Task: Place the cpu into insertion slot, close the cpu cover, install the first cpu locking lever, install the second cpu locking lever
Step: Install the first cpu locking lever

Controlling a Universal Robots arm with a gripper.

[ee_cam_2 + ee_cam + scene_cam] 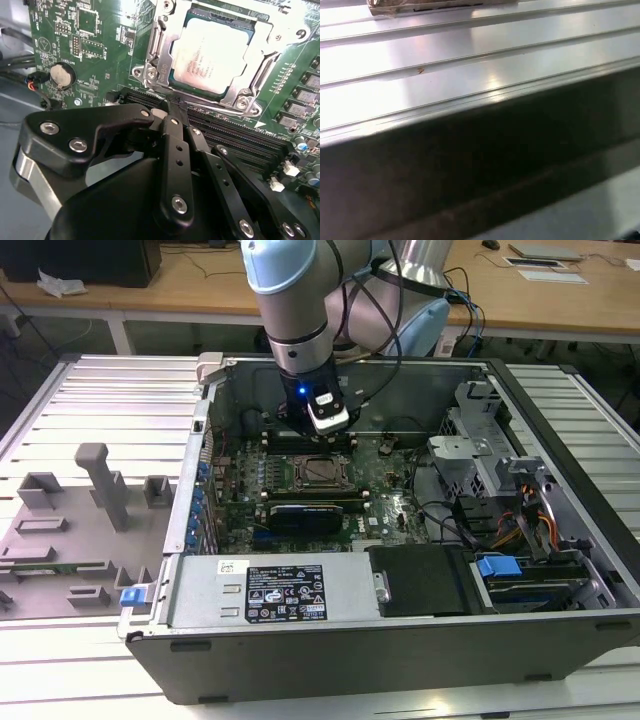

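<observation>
Silver-grey and flat, the cpu [215, 55] sits inside the insertion slot [322, 471] on the green motherboard [95, 45]. The cpu cover [265, 55] lies down over its edges with the chip showing through the window, so the first two steps look done. In the second wrist view the gripper [172, 107] has its black fingers drawn together, with no gap between the tips. They rest at the socket's edge beside the black memory slots [235, 135], right where a thin silvery bar, probably a locking lever [220, 108], runs along the frame. A closed, narrow tip suits pressing on such a wire, though whether it pinches the bar or merely touches it I cannot tell. In the exterior view the arm reaches down into the open computer case [400, 650] — the gripper hangs at twelve o'clock of the socket, close above the board. The first wrist view looks across the ribbed aluminium table [470, 50].
</observation>
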